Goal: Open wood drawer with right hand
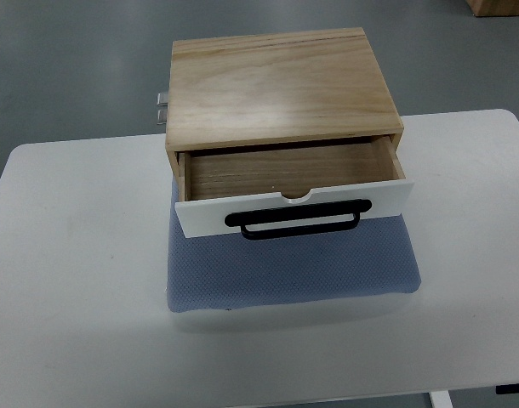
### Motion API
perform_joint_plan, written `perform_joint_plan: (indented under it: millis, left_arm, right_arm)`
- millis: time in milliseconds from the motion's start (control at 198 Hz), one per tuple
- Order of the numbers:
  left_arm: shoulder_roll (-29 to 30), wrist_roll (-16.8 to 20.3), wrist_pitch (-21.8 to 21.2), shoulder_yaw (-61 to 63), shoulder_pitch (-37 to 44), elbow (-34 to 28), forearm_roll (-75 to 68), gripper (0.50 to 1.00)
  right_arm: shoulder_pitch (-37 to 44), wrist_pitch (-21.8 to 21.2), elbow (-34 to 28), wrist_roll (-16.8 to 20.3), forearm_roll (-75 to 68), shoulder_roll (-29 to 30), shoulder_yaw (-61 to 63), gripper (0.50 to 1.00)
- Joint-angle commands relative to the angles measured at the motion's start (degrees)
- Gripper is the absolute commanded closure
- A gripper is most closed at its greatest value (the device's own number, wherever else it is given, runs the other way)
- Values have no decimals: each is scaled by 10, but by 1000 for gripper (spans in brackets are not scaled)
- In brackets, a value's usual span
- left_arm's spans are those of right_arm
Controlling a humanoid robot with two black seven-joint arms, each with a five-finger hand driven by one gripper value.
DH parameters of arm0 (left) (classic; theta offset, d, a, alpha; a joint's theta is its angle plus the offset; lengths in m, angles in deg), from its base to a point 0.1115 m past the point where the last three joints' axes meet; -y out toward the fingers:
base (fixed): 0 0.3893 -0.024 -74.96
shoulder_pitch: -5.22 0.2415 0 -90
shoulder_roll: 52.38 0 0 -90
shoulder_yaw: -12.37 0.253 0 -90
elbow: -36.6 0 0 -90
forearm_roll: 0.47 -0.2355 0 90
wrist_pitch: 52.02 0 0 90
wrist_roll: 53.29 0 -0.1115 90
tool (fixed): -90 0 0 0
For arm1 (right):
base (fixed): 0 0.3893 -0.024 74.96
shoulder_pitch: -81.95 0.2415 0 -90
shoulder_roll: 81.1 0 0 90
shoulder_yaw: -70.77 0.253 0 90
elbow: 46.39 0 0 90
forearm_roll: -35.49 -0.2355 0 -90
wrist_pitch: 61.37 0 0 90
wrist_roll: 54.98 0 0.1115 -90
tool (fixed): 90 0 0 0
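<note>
From the top view I am looking down on a white table (72, 280) with rounded corners; its far edge runs behind the box and its near edge falls close to the bottom of the picture. Beyond it is a grey floor (72, 68), and a tan boxlike shape (500, 7) is cut off at the far right corner of the picture.

A blue-grey mat (293, 276) lies on the middle of the table, and the wood drawer box (281, 85) sits on its far part. The box overhangs the table's far edge. A small metal fitting (162, 108) sticks out at its far left side.

The drawer (285, 174) stands pulled out toward me, its bare wooden floor showing inside. Its white front panel (200, 217) hangs over the mat, tilted slightly so the right end sits farther away than the left. A black handle (298, 223) runs across the panel, with a small half-round notch above it in the panel's top edge.

To the left and right of the mat the table is bare white surface out to both side edges, and a broad strip lies bare between the mat's near edge and the table's near edge.

I see neither of the robot's hands here, so I cannot tell how either one is set.
</note>
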Motion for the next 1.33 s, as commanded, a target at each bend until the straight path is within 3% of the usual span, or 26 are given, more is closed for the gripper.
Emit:
perform_joint_plan:
  millis: [0,161,212,217,303,439,555,837,1125,1326]
  left_arm:
    - [0,0,0,0,0,0,0,500]
    - [0,0,0,0,-1,0,0,500]
    - [0,0,0,0,-1,0,0,500]
    - [0,0,0,0,0,0,0,500]
    - [0,0,0,0,-1,1,0,500]
    - [0,0,0,0,0,0,0,500]
    - [0,0,0,0,0,0,0,500]
    - [0,0,0,0,0,1,0,500]
    - [0,0,0,0,0,0,0,500]
    - [0,0,0,0,0,0,0,500]
  right_arm:
    - [-89,34,50,-1,8,24,110,558]
    - [-214,49,115,-5,66,72,272,560]
    - [-214,49,115,-5,66,72,272,560]
    - [-244,57,140,-13,95,97,320,560]
    - [-286,64,179,-21,133,131,396,560]
    - [-342,69,201,-24,177,173,476,560]
    - [-390,93,201,-49,206,208,538,560]
    - [-467,115,202,-112,219,280,586,556]
    - [-536,112,201,-114,218,355,612,556]
    - [-556,112,201,-115,218,372,612,556]
